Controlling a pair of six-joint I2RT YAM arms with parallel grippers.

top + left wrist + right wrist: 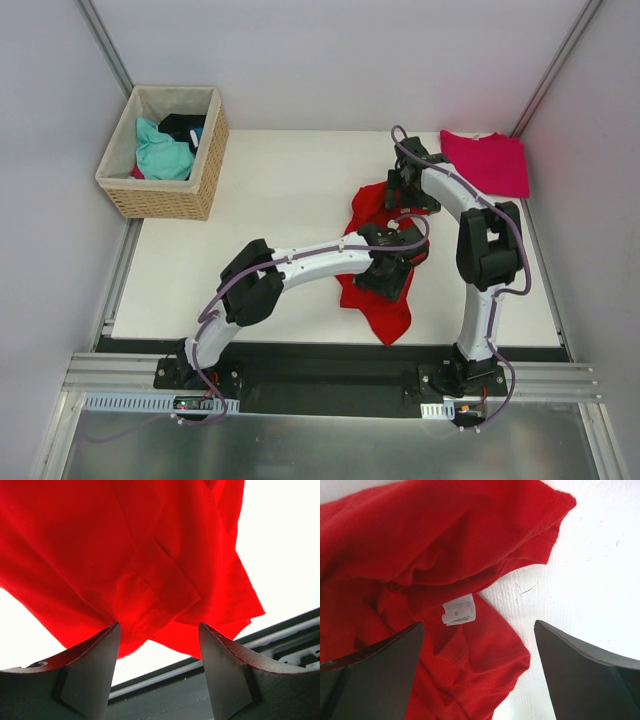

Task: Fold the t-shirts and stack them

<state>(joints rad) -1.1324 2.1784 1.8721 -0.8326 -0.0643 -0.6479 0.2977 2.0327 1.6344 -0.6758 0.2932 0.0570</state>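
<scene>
The red t-shirt (375, 300) lies crumpled on the white table, right of the middle and reaching the near edge. The magenta-pink t-shirt (487, 162) lies folded flat at the far right corner. My left gripper (395, 265) is over the middle of the red shirt. In the left wrist view it (159, 630) is open, with red cloth (140, 555) just past its fingertips and nothing between the jaws. My right gripper (405, 192) is at the shirt's far end. It (479, 630) is open wide over the red cloth (420, 540) near the white neck label (459, 610).
A woven wicker basket (205, 165) stands at the far left corner and holds teal and black cloth. The table's near edge and a metal rail (210, 675) run just below the red shirt. White walls stand on three sides.
</scene>
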